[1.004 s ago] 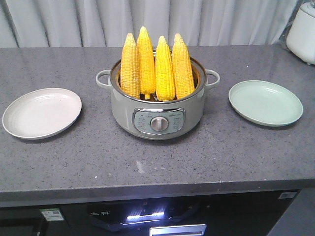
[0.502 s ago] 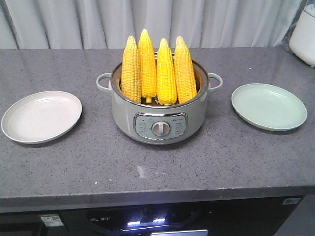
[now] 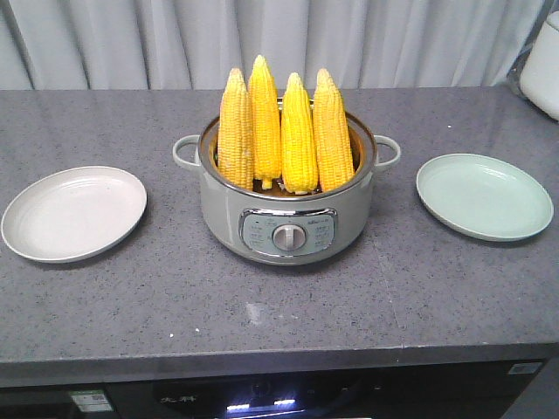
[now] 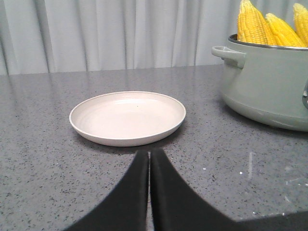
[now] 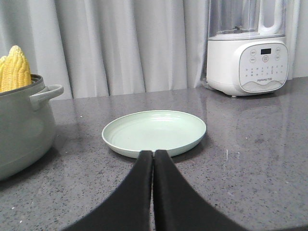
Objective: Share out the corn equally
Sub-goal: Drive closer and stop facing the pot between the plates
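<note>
1. Standing upright, tips up, four corn cobs point(image 3: 281, 131) fill the electric pot point(image 3: 288, 218) at the centre of the bench point(image 3: 175, 297), with the white plate point(image 3: 74, 214) at 9 o'clock and the green plate point(image 3: 485, 196) at 3.
2. Left gripper point(image 4: 149, 155), closed and empty, faces the white plate; the corn cobs lie at its 2 o'clock.
3. Right gripper point(image 5: 153, 154), also closed and empty, has them at 10 o'clock; neither arm looks nearer.

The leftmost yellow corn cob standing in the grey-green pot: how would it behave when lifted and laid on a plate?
Probably stiff: the leftmost yellow corn cob stands upright without bending. Its bumpy kernel rows should give fair grip. Being round and tapered, it may roll once laid down.
</note>
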Robot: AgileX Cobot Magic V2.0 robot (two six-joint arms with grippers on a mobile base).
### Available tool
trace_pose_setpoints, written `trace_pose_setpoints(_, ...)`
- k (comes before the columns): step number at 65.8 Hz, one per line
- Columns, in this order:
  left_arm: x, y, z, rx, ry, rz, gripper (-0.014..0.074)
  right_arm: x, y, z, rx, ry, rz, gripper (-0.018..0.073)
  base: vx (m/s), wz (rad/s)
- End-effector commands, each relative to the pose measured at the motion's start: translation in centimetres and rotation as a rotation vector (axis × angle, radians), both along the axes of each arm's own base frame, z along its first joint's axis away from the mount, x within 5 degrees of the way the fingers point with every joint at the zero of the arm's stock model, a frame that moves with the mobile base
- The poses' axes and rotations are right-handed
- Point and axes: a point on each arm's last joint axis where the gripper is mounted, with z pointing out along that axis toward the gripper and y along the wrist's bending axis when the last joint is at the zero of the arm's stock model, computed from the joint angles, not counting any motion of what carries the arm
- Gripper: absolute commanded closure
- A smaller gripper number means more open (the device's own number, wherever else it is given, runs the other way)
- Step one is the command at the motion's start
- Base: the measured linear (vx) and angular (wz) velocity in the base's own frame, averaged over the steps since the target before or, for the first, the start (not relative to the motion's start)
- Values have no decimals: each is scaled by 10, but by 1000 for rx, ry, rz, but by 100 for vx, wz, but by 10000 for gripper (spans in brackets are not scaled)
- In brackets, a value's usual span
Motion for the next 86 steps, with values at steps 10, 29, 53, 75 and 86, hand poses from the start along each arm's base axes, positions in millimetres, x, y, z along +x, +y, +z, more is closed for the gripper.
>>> trace_pose_setpoints(10,0,0,2,-16,-71,-1,603,0,-1,4,-18,-67,-16,563,3,1)
trace_pose_setpoints(29,0,0,2,-16,-71,-1,603,0,-1,4,-18,-67,-16,563,2,2)
trace_pose_setpoints(53,0,0,2,-16,-71,-1,603,0,-1,4,-18,-67,-16,563,1,1)
trace_pose_setpoints(75,0,0,2,-16,-71,-1,603,0,-1,4,-18,-67,-16,563,1,1)
trace_pose_setpoints(86,0,0,2,-16,-71,-1,603,0,-1,4,-18,-67,-16,563,1,2)
